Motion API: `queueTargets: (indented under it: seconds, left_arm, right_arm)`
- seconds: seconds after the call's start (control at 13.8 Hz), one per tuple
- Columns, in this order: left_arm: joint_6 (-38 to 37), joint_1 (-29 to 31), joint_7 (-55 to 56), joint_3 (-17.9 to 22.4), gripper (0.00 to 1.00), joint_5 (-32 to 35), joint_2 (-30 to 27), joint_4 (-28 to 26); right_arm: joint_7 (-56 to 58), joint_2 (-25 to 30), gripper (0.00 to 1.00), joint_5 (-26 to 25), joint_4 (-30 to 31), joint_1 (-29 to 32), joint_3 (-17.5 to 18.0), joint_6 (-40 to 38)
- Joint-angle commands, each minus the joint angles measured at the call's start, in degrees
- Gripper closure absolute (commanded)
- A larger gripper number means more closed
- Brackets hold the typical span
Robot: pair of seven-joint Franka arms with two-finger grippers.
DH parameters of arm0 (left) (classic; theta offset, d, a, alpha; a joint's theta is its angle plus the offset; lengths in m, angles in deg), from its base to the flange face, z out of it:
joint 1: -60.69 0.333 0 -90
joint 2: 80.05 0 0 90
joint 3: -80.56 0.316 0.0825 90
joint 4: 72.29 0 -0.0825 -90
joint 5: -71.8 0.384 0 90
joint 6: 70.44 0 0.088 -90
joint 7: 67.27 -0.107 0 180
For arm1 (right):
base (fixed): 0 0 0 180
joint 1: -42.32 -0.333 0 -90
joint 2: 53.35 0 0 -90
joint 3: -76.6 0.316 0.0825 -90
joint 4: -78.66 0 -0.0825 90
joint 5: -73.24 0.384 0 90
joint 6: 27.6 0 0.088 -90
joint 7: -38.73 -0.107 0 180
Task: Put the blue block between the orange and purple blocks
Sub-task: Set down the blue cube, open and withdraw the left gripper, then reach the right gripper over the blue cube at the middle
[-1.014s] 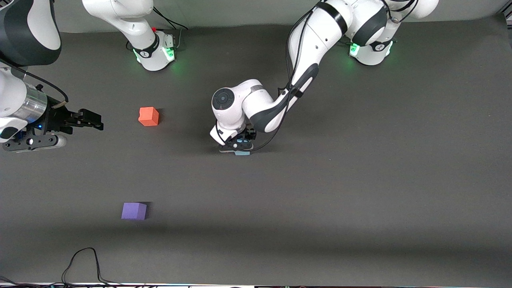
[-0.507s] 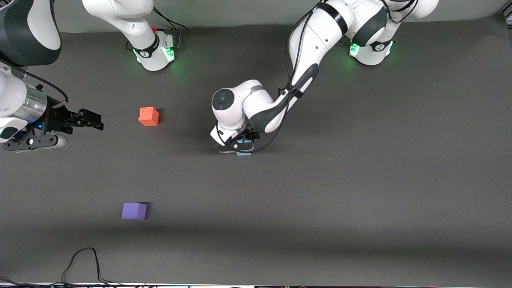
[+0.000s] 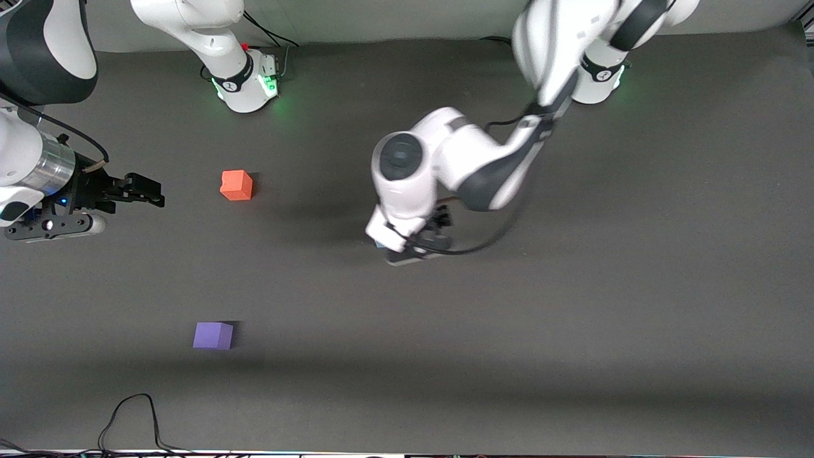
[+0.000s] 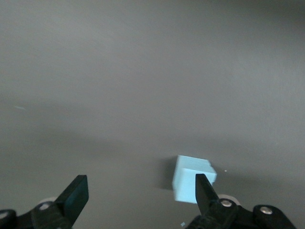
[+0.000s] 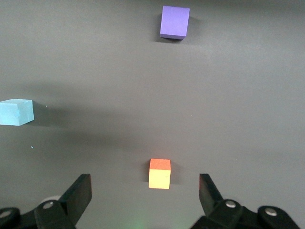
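Blue block (image 4: 192,178): likely light, stiff, matte; take by opposite flat sides.
Left gripper (image 4: 139,195): fingers spread, block by one finger.
Right gripper (image 5: 143,193): waits over orange block (image 5: 159,173), fingers apart.

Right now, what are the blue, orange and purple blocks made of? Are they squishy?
The blue block, orange block and purple block all look like matte foam or soft plastic: flat even colour, no shine, no wood grain. Whether they are squishy can't be told by looking. They lie on a dark grey table cover that looks like dull cloth or rubber mat.
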Motion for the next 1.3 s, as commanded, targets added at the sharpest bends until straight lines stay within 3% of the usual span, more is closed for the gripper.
queueTargets:
  seconds: [0.0,0.22,0.36,0.72,0.87,1.23]
  left_arm:
    - [-2.03,10.87,-10.07,-0.43,0.00,-4.01,-10.99,-11.72]
    - [-2.56,20.54,-20.43,-0.26,0.00,-4.20,-20.67,-21.74]
    - [-3.34,26.52,-29.05,-0.08,0.00,-4.11,-24.81,-25.36]
    - [-10.11,39.10,-49.36,-0.08,0.00,-4.20,-30.27,-25.64]
    - [-11.25,40.61,-52.99,0.00,0.00,-4.20,-31.50,-25.73]
    - [-11.79,42.28,-56.25,0.09,0.00,-3.50,-35.72,-27.57]
  right_arm:
    - [-0.20,1.12,0.00,1.94,-0.82,-2.02,-0.19,-1.99]
    - [-8.35,1.57,0.00,5.44,-4.59,-7.82,-0.19,-3.75]
    - [-15.56,0.43,0.00,9.49,-8.62,-13.00,-0.19,-3.84]
    - [-32.43,-7.64,0.00,9.06,-16.79,-27.33,-0.11,-3.32]
    - [-37.20,-11.34,0.00,8.80,-21.28,-30.59,-0.19,-3.32]
    - [-44.15,-13.72,0.00,7.84,-20.51,-34.63,-0.19,-3.14]
